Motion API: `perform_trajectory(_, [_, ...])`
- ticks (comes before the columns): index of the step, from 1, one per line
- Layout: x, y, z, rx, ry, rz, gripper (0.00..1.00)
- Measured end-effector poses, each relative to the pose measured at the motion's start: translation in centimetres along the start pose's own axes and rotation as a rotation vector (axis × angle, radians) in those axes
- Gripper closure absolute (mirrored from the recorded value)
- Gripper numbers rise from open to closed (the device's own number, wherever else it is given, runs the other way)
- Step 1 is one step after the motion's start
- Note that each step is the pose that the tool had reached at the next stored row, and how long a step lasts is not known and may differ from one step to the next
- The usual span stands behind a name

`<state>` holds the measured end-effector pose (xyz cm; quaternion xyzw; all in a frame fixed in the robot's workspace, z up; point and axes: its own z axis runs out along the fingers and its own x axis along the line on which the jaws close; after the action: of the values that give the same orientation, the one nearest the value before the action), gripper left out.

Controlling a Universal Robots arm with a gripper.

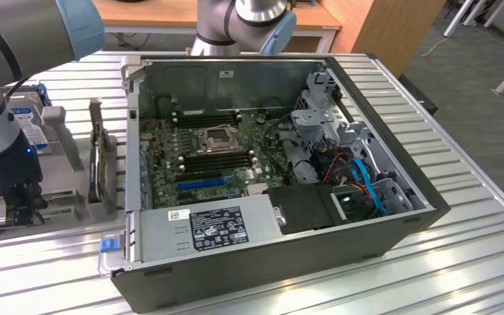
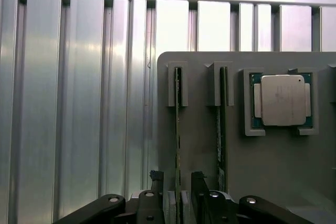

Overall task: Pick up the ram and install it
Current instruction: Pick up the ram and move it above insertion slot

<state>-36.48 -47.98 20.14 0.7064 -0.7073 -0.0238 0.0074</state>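
Holding my gripper point(image 2: 177, 181) at the ram point(image 2: 178, 124) in its grey holder point(image 2: 199, 129), fingers closed either side, gripping it.

Glossy ribbed metal table point(image 2: 79, 103), matt grey plastic tray point(image 2: 199, 129), shiny metal processor point(image 2: 282, 99).

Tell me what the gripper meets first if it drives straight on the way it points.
Probably the ram, standing on edge in the grey holder: the gripper is already closed on it, one finger to each side. Depth is unclear.
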Motion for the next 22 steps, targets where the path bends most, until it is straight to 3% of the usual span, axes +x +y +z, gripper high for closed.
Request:
perform_trajectory(8, [0.0, 0.0, 0.01, 0.0001, -0.0001, 0.0, 0.67])
perform_trajectory(9, [0.0, 0.0, 0.0, 0.0, -0.0001, 0.0, 0.74])
perform_trajectory(22, [0.0, -0.01, 0.13, 0.0001, -0.0001, 0.0, 0.74])
